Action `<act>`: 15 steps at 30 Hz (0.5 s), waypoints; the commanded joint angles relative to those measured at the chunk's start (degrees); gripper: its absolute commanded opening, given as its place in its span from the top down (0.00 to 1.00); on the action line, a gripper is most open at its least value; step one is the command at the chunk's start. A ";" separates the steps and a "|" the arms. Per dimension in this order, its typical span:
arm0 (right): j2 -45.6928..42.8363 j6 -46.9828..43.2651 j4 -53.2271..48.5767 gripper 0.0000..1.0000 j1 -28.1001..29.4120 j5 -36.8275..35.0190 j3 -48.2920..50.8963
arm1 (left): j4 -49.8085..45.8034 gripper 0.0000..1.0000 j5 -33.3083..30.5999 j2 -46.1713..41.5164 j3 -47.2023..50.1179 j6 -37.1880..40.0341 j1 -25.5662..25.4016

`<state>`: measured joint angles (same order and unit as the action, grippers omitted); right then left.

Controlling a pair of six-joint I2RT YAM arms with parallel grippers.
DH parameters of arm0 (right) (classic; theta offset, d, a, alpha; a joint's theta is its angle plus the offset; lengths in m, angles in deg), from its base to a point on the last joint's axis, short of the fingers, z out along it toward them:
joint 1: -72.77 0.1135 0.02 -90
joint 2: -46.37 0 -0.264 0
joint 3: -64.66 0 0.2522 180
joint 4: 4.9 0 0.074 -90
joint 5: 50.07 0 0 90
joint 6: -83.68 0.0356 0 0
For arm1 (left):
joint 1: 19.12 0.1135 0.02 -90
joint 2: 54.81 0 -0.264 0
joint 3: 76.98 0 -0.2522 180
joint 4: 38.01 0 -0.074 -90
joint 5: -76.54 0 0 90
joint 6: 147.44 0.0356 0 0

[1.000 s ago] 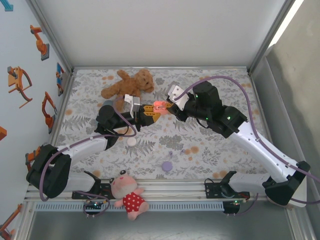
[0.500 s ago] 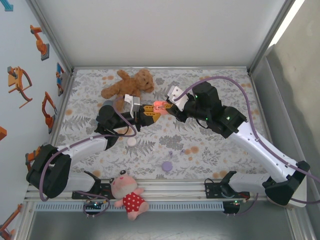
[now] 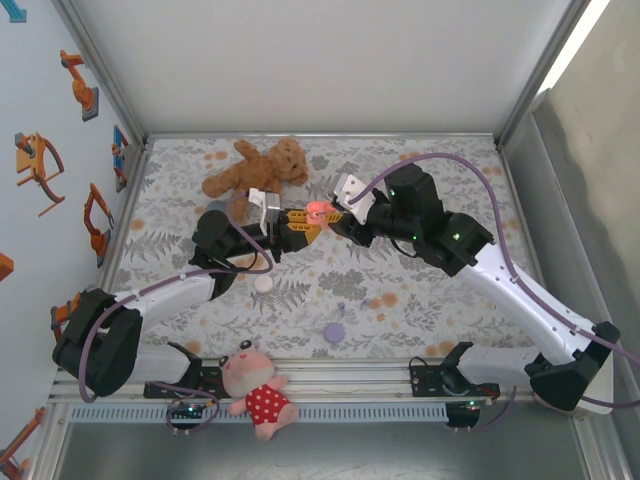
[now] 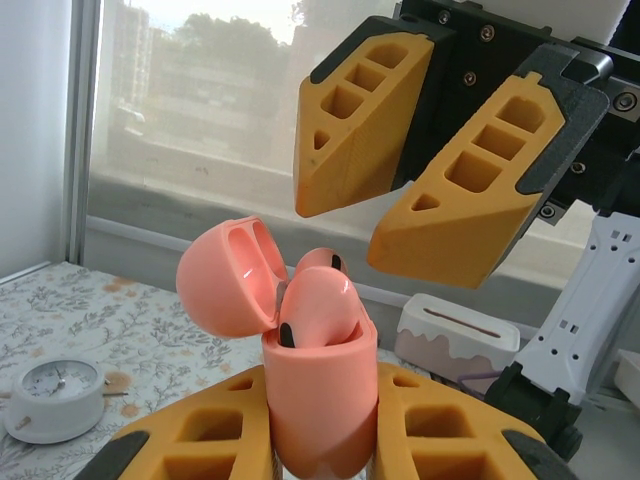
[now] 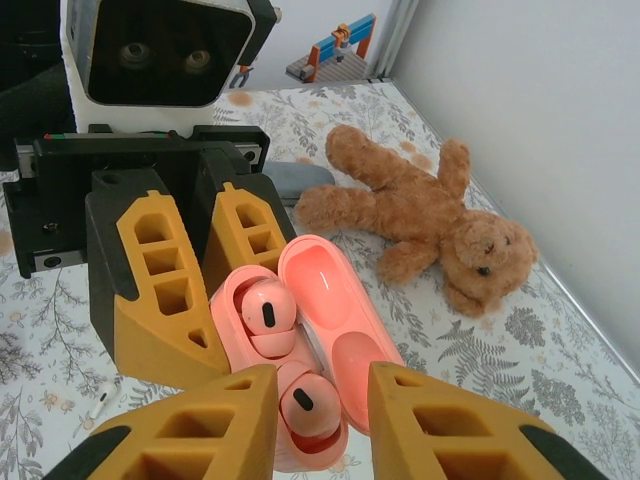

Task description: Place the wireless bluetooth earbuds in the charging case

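Nearly still, right end effector (image 5: 322, 410), jaws apart, is at earbuds (image 5: 268, 310) proud in charging case (image 5: 340, 310) (left end effector (image 4: 320, 415) clamps it); press each squarely down.

At the middle of the frame, the orange-fingered left gripper (image 3: 297, 222) and the right gripper (image 3: 336, 212) are facing tip to tip, a small pink rounded plastic charging case (image 3: 318, 210) sitting between them. A brown plush teddy bear (image 3: 262, 166) is lying just above on the grey floral cloth (image 3: 420, 300); a purple rounded case (image 3: 334, 331) is resting lower centre
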<state>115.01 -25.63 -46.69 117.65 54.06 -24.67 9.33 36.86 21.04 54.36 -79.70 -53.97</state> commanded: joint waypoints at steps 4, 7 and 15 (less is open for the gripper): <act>-1.14 1.48 0.17 0.62 0.41 -0.10 -1.64 | 3.50 1.00 -0.04 -0.15 -1.94 -0.97 -0.15; -1.46 3.42 0.71 0.55 0.46 -1.23 -3.58 | 3.83 1.00 -0.13 -0.07 -2.04 -0.97 -0.17; -5.07 12.19 5.69 0.27 -0.30 -5.78 -3.39 | 4.88 1.00 -1.44 -0.35 -1.84 -0.94 -0.20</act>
<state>112.45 -18.53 -44.90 117.63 50.54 -26.79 11.03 35.99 21.04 54.32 -79.72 -53.97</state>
